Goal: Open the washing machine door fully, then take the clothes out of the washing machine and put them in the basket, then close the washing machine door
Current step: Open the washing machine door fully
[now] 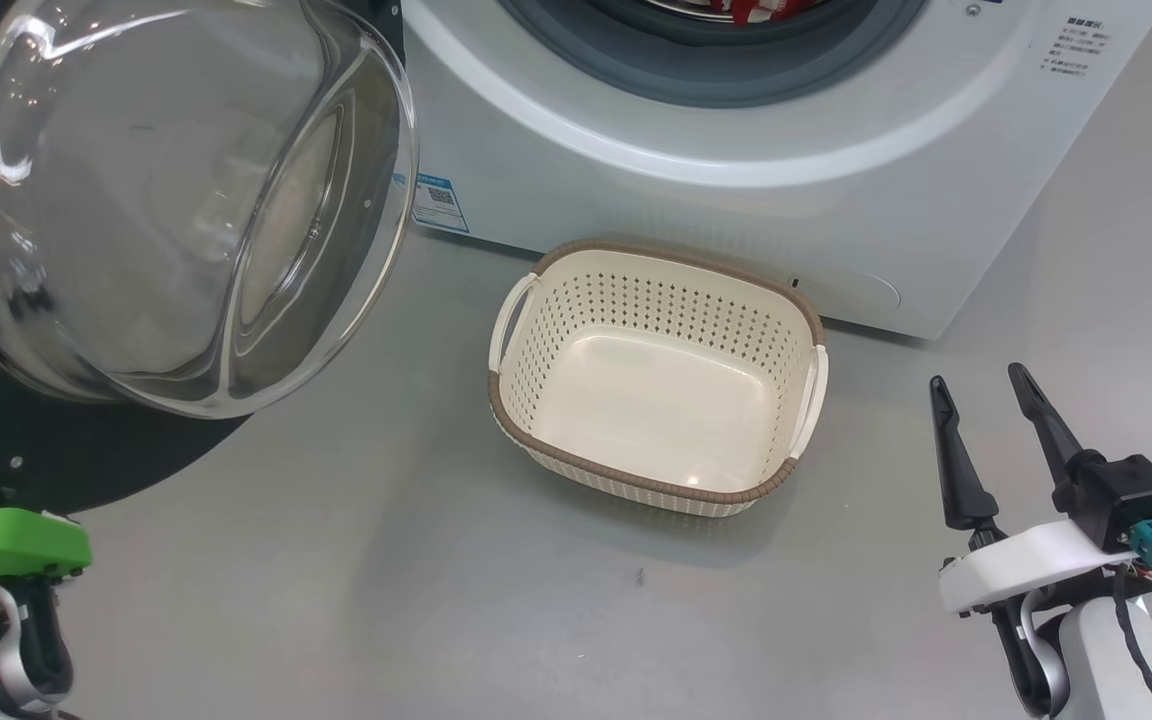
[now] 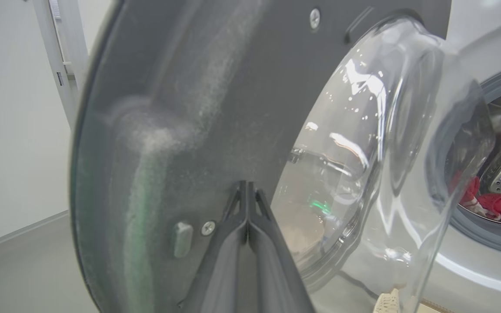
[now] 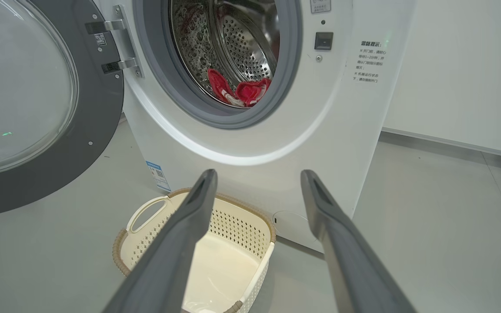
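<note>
You're finishing the door step: your left gripper (image 2: 247,191), pinched shut on nothing, seems to press the washing machine door (image 1: 176,200), which stands wide beside the washing machine (image 1: 736,220). The clothes (image 3: 250,91) lie inside the washing machine, so reach in next with your spread right gripper (image 1: 977,380).

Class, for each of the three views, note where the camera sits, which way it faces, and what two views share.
Head view: on the head, looking down at the basket, washing machine and open door; open right gripper lower right.
Left wrist view: on the left wrist, facing the door's inner side closely; shut left gripper.
Right wrist view: on the right wrist, facing the drum; right gripper open.
Both wrist views share the clothes in the drum.
</note>
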